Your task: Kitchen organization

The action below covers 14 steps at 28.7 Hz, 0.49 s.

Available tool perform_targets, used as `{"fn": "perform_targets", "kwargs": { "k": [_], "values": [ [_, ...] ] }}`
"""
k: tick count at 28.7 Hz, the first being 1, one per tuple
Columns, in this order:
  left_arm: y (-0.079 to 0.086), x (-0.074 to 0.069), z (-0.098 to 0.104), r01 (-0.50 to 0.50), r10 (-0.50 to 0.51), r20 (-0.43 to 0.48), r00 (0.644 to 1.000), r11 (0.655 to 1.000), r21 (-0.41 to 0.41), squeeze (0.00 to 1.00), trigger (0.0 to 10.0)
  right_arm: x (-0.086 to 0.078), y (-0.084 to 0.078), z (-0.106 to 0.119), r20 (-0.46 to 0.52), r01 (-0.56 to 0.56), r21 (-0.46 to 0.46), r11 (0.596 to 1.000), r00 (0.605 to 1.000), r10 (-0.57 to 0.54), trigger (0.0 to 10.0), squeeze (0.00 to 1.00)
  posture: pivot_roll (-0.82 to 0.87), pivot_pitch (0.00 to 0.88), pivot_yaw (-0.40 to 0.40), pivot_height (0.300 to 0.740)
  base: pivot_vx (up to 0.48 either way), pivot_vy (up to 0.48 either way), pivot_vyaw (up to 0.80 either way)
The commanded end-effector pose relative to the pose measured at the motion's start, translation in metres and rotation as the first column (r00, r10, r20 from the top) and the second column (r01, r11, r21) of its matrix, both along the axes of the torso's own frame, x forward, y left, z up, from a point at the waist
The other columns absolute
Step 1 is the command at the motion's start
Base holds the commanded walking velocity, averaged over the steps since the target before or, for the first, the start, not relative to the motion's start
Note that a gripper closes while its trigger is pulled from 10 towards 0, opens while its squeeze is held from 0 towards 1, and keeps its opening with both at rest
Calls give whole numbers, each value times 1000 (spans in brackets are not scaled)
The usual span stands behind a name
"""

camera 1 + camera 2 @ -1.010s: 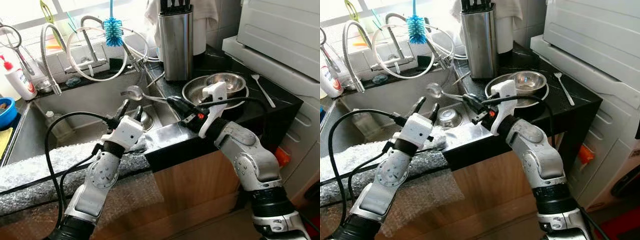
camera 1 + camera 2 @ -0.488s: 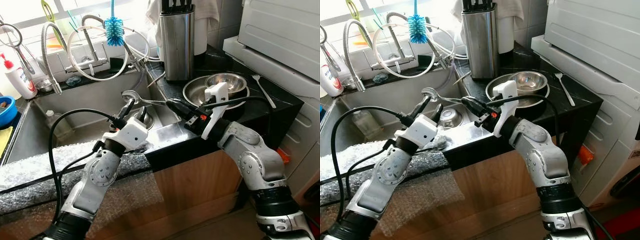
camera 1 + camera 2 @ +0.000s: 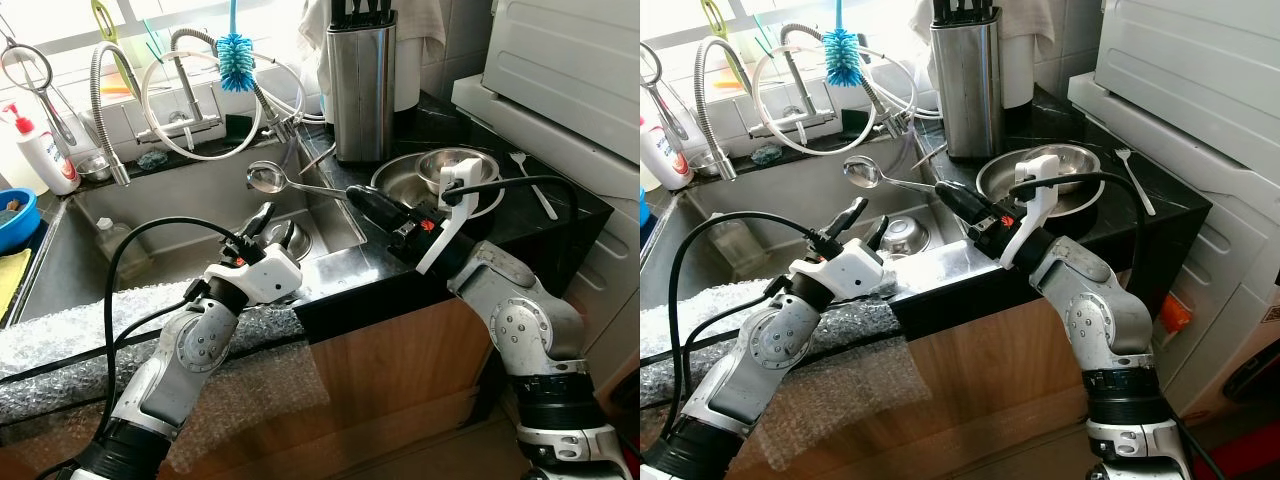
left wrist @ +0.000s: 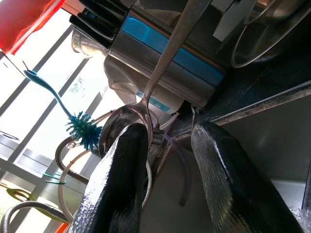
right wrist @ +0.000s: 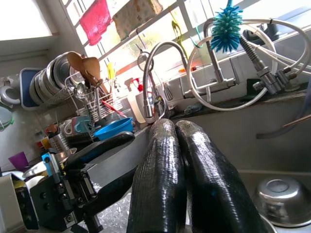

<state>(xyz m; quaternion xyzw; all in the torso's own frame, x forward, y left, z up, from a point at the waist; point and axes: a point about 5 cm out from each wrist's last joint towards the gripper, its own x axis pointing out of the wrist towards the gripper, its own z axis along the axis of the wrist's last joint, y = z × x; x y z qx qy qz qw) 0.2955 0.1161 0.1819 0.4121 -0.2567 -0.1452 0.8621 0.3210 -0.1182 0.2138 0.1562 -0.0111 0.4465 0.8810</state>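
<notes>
Right end effector (image 3: 362, 201) is up above the front edge of the black bench (image 3: 520, 215), its two black fingers pressed together on the handle of a long steel ladle (image 3: 266, 177). The handle runs out from the fingertips over the sink (image 3: 170, 240), and the round bowl of the ladle hangs at the far end, well out ahead of that end effector and a little higher than it.

Left end effector (image 3: 271, 225) sits lower, over the bubble wrap (image 3: 90, 330) along the sink's front rim, fingers spread. In the left wrist view, the ladle's bowl (image 4: 127, 116) sits right at the tip of one finger (image 4: 121, 179), though I cannot tell whether it touches; the other finger stands apart to the side, and the handle rises away above them. So the ladle is above and just beyond the left end effector, pinched only by the right.

Below the left end effector, down in the sink basin, a small steel bowl (image 3: 902, 236) lies. Behind the right end effector, on the bench, a steel pan (image 3: 400, 185) carries another steel bowl (image 3: 452, 165), with a fork (image 3: 527, 180) off to its right and a steel knife block (image 3: 362, 85) behind it. A blue bottle brush (image 3: 236, 47) hangs over the tap (image 3: 190, 90) at the back.
</notes>
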Motion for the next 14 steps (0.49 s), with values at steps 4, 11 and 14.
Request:
{"fn": "perform_targets", "kwargs": {
  "k": [4, 11, 14],
  "values": [
    [-2, 2, 8, -10, 7, 48, 999, 999, 45, 0, 10000, -8, 12, 5, 20, -72, 2, 997, 997, 72, 10000, 0, -87, 0, 106, 740, 0, 0, 0],
    [-4, 2, 10, -18, 15, 69, 998, 999, 47, 0, 10000, -15, 20, -1, 6, -132, -12, 991, 991, 132, 10000, 0, -86, 0, 102, 740, 0, 0, 0],
    [-3, 3, 12, -35, 32, 84, 996, 999, 40, 0, 10000, -15, 21, -2, 3, -132, -22, 991, 991, 132, 10000, 0, -86, 0, 102, 740, 0, 0, 0]
  ]
}}
